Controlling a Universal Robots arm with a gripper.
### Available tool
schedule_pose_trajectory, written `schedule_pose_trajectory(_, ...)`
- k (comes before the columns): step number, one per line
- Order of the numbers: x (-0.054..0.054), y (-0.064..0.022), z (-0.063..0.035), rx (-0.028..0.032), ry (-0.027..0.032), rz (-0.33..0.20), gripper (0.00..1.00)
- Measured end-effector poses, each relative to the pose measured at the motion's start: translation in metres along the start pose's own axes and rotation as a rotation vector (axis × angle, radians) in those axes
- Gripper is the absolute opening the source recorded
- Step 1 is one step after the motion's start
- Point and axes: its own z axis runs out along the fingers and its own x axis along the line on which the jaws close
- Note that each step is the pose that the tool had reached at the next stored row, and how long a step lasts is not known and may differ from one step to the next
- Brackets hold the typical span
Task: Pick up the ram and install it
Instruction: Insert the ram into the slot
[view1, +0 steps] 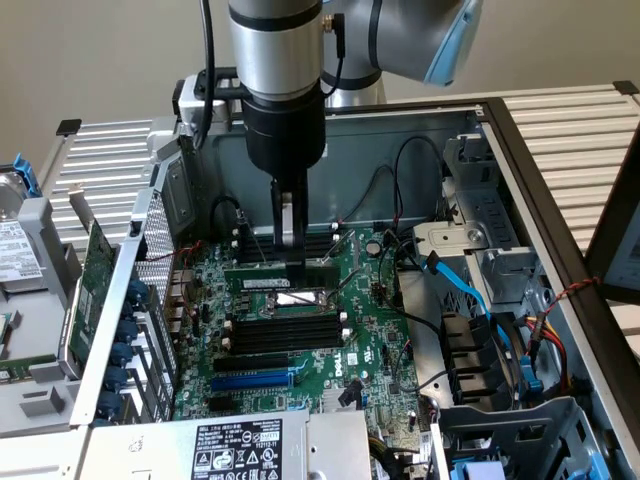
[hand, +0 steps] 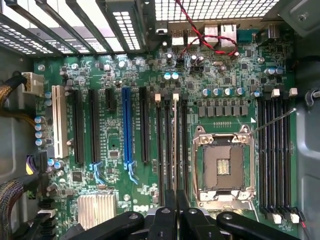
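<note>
Gripper (view1: 291, 262) clamped on top edge of ram (view1: 262, 283): thin green stick, white label, upright along slot beside socket (view1: 300, 298).

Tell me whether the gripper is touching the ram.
Touching. The wrist view shows the ram edge-on, with its near end running in between the closed jaws of the gripper. In the exterior view the jaws come down onto its top edge.

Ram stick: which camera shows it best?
The exterior view: the ram shows its green side and white label, upright among the black slots under the gripper. The wrist view sees the ram edge-on, as a thin pale strip.
</note>
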Motion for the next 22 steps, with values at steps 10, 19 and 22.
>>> schedule_pose_trajectory(10, 0.000, 0.0009, 0.0105, 0.0068, -0.0004, -0.007, 0.12)
schedule_pose_trajectory(19, 0.004, 0.0013, 0.0140, 0.0099, -0.0010, -0.020, 0.12)
schedule_pose_trajectory(22, 0.005, 0.0014, 0.0154, 0.0101, -0.0011, -0.021, 0.12)
